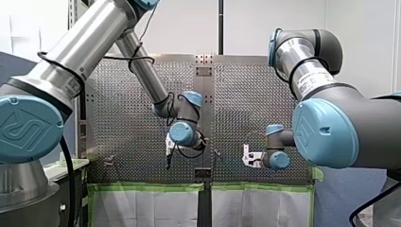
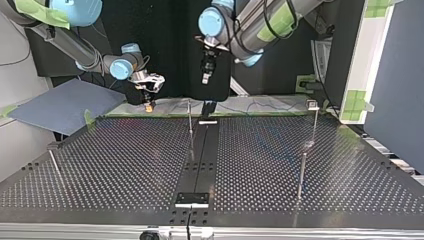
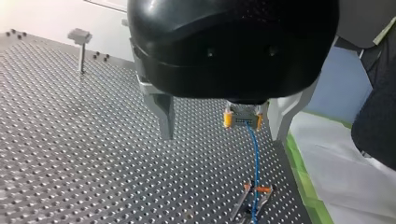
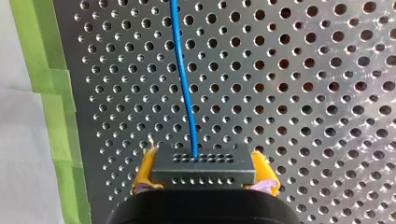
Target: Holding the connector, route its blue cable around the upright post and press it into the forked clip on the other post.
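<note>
My right gripper (image 4: 203,161) has its yellow pads (image 4: 144,170) shut on a black connector (image 4: 203,168). A blue cable (image 4: 184,79) leaves the connector and runs ahead over the perforated table. In the left wrist view the same connector (image 3: 242,120) hangs beyond my left gripper (image 3: 222,136), whose metal fingers (image 3: 163,114) stand open with nothing between them. From it the blue cable (image 3: 254,158) drops to a forked metal clip (image 3: 254,200) on the plate. In the top view my right gripper (image 2: 148,102) is near the table's far edge at the left, and my left gripper (image 2: 205,79) hangs above the middle.
Thin upright posts stand on the perforated table (image 2: 125,165): one by the middle (image 2: 190,120), two at the top view's right (image 2: 314,120) (image 2: 302,170), one at its left (image 2: 54,162). A flat-headed post (image 3: 80,46) shows ahead of my left gripper. Green tape (image 4: 51,107) lines the table's edge.
</note>
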`<state>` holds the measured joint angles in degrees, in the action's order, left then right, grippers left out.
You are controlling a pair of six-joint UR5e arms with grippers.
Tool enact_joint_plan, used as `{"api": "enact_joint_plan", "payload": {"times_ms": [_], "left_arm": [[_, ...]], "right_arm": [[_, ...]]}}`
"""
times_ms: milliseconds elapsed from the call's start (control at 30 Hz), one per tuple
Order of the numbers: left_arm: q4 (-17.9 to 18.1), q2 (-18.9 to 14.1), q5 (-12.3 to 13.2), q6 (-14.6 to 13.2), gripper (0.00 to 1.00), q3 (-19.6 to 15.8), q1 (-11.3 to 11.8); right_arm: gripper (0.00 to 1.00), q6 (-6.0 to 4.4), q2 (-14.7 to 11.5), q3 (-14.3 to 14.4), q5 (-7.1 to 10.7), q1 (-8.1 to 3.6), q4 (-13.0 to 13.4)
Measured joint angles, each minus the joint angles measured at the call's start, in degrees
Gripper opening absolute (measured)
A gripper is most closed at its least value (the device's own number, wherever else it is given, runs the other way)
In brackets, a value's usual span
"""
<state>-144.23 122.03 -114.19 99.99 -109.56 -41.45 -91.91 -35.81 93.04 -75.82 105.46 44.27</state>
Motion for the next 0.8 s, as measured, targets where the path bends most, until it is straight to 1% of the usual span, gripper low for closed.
{"api": "enact_joint_plan", "payload": {"times_ms": [200,367,600,800], "left_arm": [[0.14,-2.93,0.01,0.21,0.99,-2.94,-0.04],[0.11,-5.41,-0.01,1.26,0.99,-5.42,-0.05],[0.16,-8.74,-0.02,1.84,0.99,-8.74,0.08],[0.24,-11.75,0.01,3.46,0.99,-11.77,0.17]], "right_arm": [[0.0,-0.19,0.0,0.02,-0.01,0.05,-0.1],[0.0,-0.4,0.02,0.01,-0.03,0.17,-0.02],[0.0,-0.77,0.02,0.0,-0.04,0.17,0.14],[0.0,-1.45,0.04,0.0,-0.04,0.15,0.17]]}}
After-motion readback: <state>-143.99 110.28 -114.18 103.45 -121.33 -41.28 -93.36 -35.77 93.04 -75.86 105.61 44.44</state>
